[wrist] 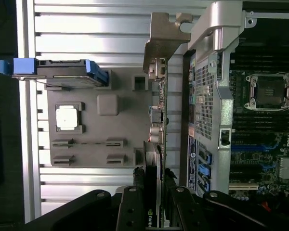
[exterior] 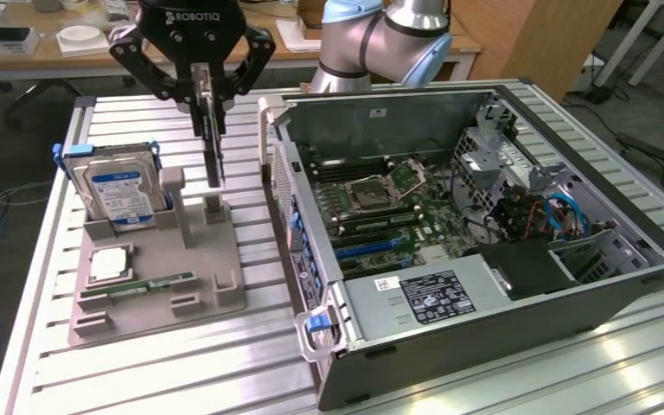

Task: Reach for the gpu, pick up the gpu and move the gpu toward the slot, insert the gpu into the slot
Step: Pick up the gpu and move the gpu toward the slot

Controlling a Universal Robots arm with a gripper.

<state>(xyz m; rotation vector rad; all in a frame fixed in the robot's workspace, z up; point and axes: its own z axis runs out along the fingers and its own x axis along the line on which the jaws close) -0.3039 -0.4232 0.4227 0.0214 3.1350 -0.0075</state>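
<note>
The gripper (exterior: 203, 97) is seen narrowly closed, its fingers (wrist: 135, 207) clamped on the upper edge of the gpu (exterior: 212, 147). The card is held upright and edge-on above the grey fixture tray (exterior: 148, 313), over the tray's side nearest the open computer case (exterior: 482, 341), outside that case.

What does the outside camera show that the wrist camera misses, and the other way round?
Exterior view adds: the arm's silver-blue body, the labelled power supply and a cluttered desk behind. Wrist view adds: a look along the gpu's edge to its silver bracket. Both: the gripper shut on the gpu, the grey holder tray, the hard drive and the open computer case.
</note>
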